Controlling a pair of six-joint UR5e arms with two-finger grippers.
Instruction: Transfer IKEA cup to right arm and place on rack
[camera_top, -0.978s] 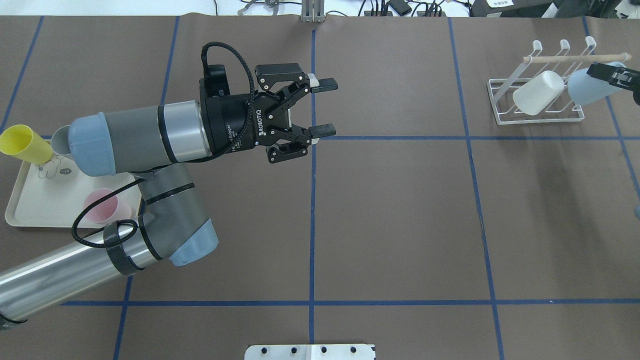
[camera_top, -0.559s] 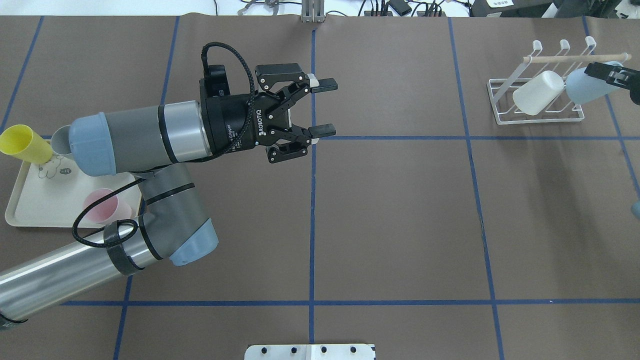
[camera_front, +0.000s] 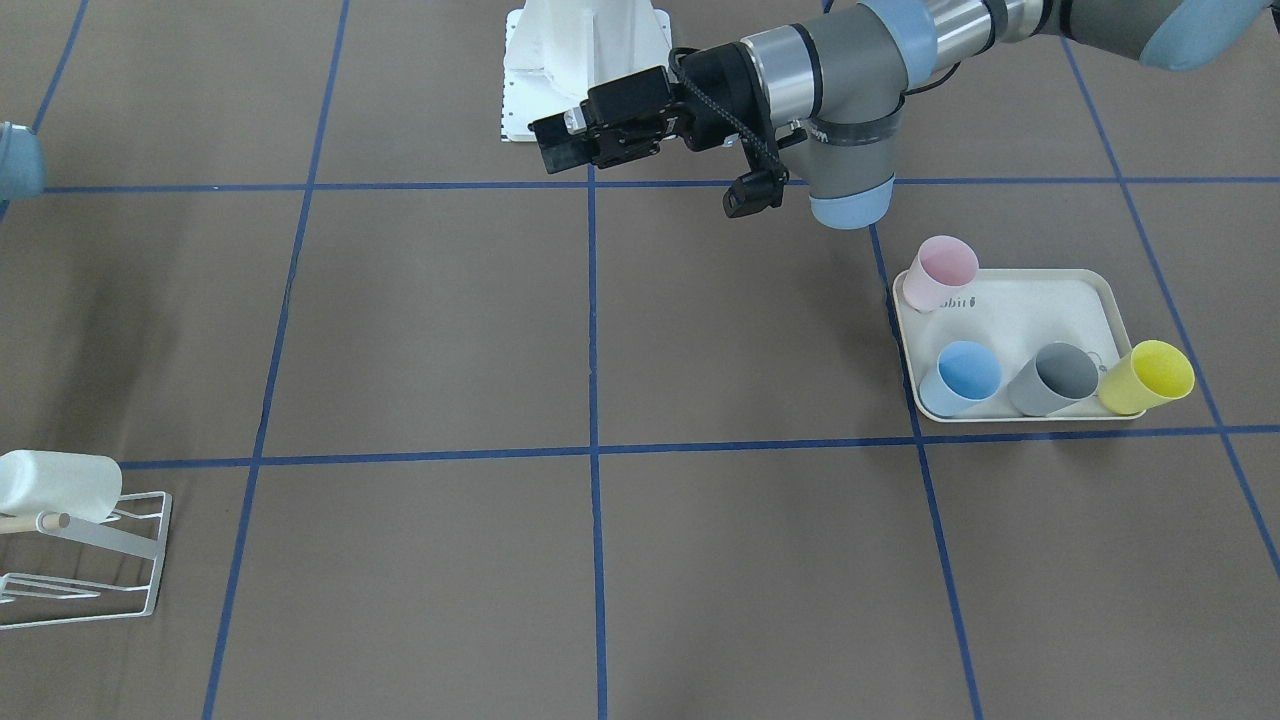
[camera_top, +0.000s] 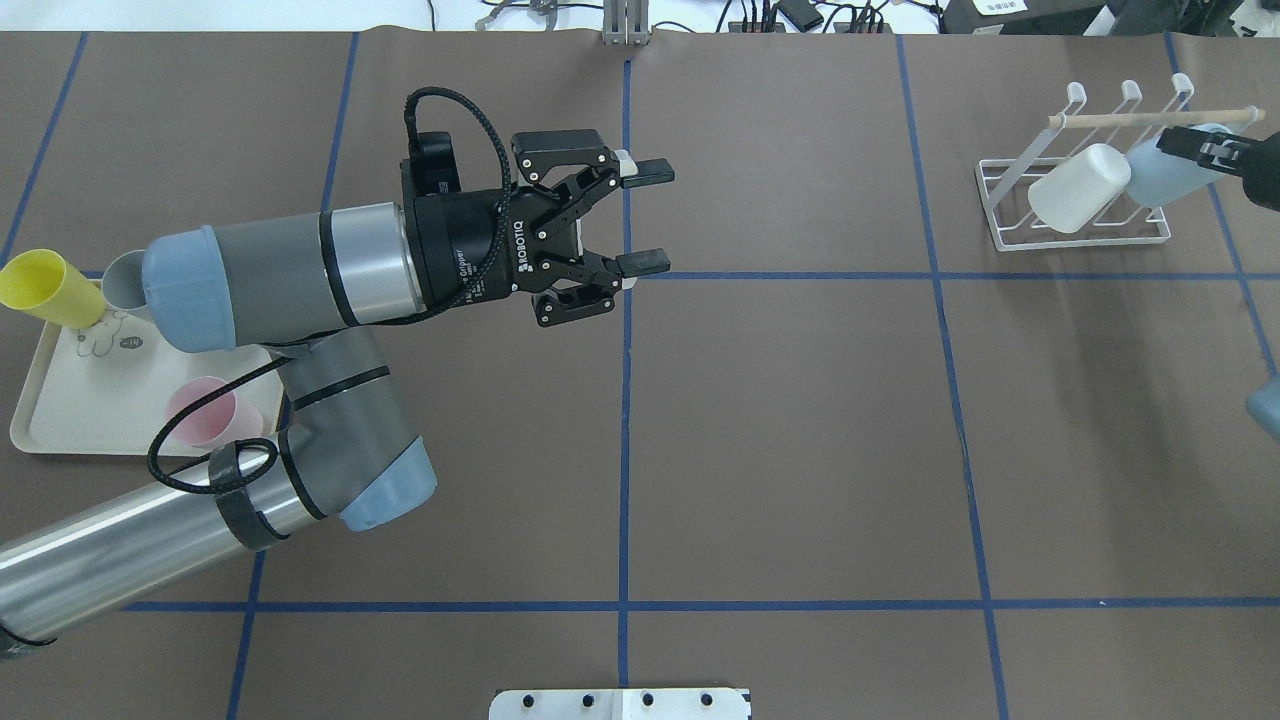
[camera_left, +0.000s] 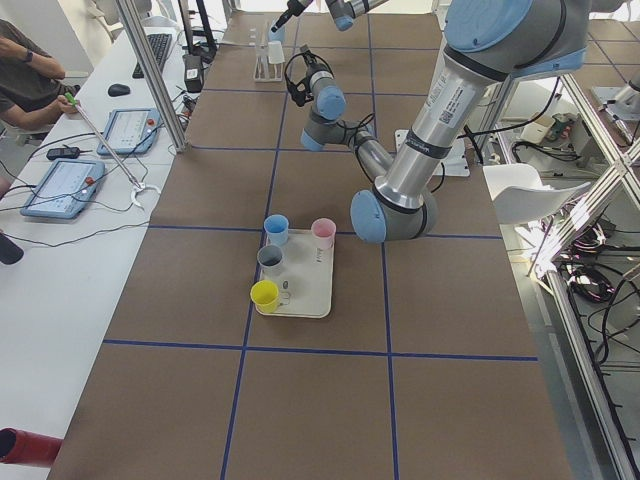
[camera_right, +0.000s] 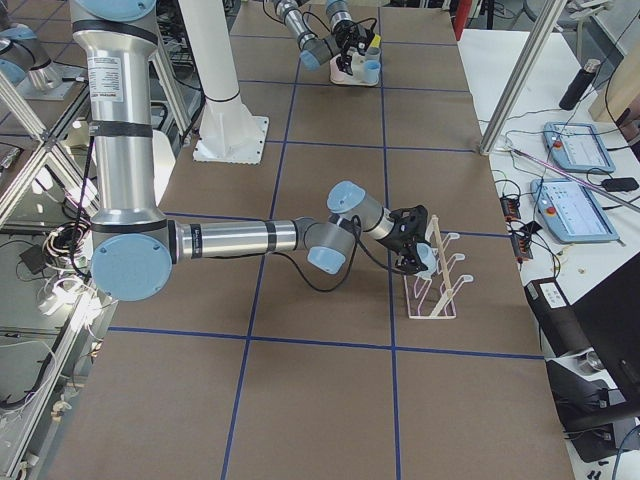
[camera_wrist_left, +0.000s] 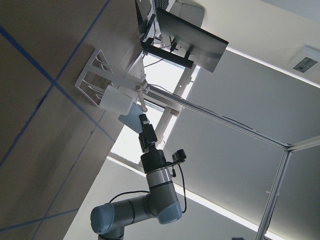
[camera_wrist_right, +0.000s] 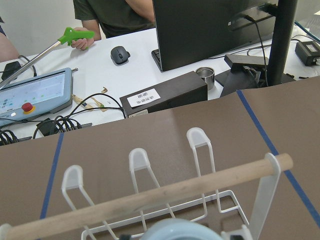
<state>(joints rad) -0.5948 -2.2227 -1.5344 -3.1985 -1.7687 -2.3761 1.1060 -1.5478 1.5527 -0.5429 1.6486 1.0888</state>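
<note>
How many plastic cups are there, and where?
6. Pink cup, blue cup, grey cup and yellow cup on the cream tray; white cup on the white wire rack; pale blue cup in the right gripper at the rack.

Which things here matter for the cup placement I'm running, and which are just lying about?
In the job:
pale blue cup, held by the right end effector
rack
left end effector, open and empty

Lying about:
white cup on the rack
tray
pink cup
bright blue cup
grey cup
yellow cup
</note>
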